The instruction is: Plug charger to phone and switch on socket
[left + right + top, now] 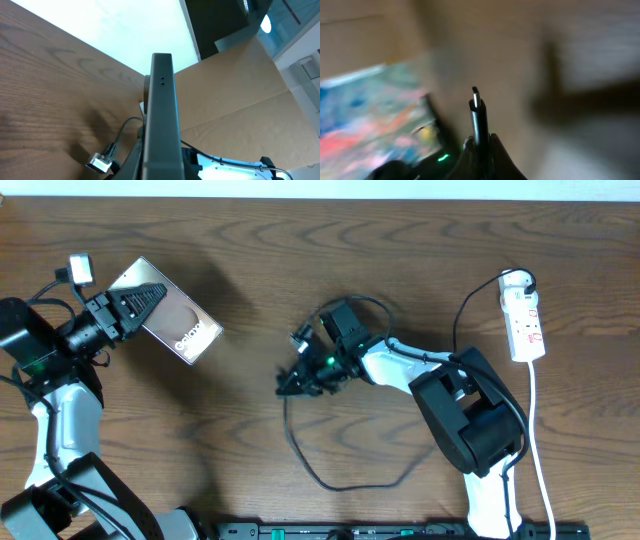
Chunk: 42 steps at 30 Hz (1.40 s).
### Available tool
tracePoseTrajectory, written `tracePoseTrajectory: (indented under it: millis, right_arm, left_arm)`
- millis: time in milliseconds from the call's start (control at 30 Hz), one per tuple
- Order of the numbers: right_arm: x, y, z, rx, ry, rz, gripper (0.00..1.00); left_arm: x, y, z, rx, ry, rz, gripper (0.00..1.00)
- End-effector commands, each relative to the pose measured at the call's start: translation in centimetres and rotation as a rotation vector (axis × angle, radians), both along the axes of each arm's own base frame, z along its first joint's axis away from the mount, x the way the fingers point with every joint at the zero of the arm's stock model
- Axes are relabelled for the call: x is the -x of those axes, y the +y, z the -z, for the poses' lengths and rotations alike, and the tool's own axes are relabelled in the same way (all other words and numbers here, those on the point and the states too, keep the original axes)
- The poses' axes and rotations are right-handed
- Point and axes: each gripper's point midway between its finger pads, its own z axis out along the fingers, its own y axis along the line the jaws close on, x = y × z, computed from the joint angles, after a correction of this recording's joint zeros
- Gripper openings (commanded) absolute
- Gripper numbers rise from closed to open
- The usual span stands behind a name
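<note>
My left gripper (140, 305) is shut on the phone (185, 325), a bronze slab with white lettering held tilted above the table at the far left. The left wrist view shows the phone (162, 110) edge-on, standing up between the fingers of that gripper (161, 162). Near the table's middle my right gripper (292, 383) is shut on the charger's plug. Its thin black cable (340, 487) loops down across the wood. In the blurred right wrist view the plug tip (476, 100) sticks up out of the gripper (481, 145). The white socket (525, 320) lies at the far right.
A white cord (537, 430) runs from the socket down the right side. The right arm's bulky black base (470, 420) sits between the cable loop and the cord. A small silver camera is mounted beside the left gripper. Brown cardboard (240, 95) stands beyond the table.
</note>
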Motion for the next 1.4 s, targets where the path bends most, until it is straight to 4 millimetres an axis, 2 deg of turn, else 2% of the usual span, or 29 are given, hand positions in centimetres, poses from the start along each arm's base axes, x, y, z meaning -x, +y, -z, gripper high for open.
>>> tracePoseTrajectory:
  millis: [0,133,300,400,500,567,667,900,933,967,1000,1033,1067,1200,1367]
  right_arm:
    - [-3.4,-2.1,0.9,0.154,-0.235,0.051,0.02]
    - [-5.1,-4.7,-0.9,0.289,-0.343,0.092,0.02]
    - [-6.3,-9.6,-3.8,0.554,-0.471,0.157,0.01]
    - [-5.1,-12.9,-4.2,0.723,-0.467,0.171,0.01]
    - [-3.2,-15.3,-3.2,0.86,-0.399,0.158,0.01]
    - [-2.0,-16.1,-2.5,0.92,-0.356,0.142,0.01]
    - [-0.8,-16.2,-1.7,0.951,-0.315,0.124,0.01]
    - [-0.3,-15.4,-1.4,0.954,-0.29,0.167,0.03]
    - [-0.3,-15.4,-1.4,0.954,-0.29,0.168,0.06]
    - [-0.3,-15.4,-1.4,0.954,-0.29,0.168,0.23]
    - [-0.3,-15.4,-1.4,0.954,-0.29,0.167,0.54]
    - [-0.3,-15.4,-1.4,0.954,-0.289,0.167,0.74]
    - [-0.3,-15.4,-1.4,0.954,-0.289,0.167,0.81]
    - [-0.3,-15.4,-1.4,0.955,-0.282,0.181,0.97]
    - [-0.3,-15.4,-1.4,0.956,-0.27,0.202,0.99]
  left_arm:
    - [0.5,-0.3,-0.5,-0.005,-0.015,0.024,0.07]
    - [0.5,-0.3,-0.5,-0.015,-0.029,0.024,0.08]
    - [0.5,-0.3,-0.5,-0.017,-0.031,0.025,0.08]
    - [0.5,-0.3,-0.5,-0.017,-0.031,0.026,0.08]
    - [0.5,-0.4,-0.5,-0.016,-0.031,0.027,0.07]
    - [0.5,-0.4,-0.4,-0.013,-0.025,0.027,0.07]
    - [0.5,-0.4,-0.4,-0.007,-0.016,0.027,0.07]
    - [0.6,-0.4,0.1,0.023,0.03,0.027,0.07]
    - [0.6,-0.4,0.1,0.023,0.029,0.027,0.07]
    - [0.6,-0.4,0.1,0.022,0.029,0.027,0.07]
    - [0.6,-0.4,0.1,0.022,0.029,0.027,0.08]
    - [0.6,-0.4,0.1,0.022,0.029,0.027,0.07]
    - [0.6,-0.4,0.1,0.022,0.029,0.027,0.07]
    - [0.6,-0.4,0.1,0.022,0.029,0.027,0.07]
    - [0.6,-0.4,0.1,0.02,0.025,0.027,0.07]
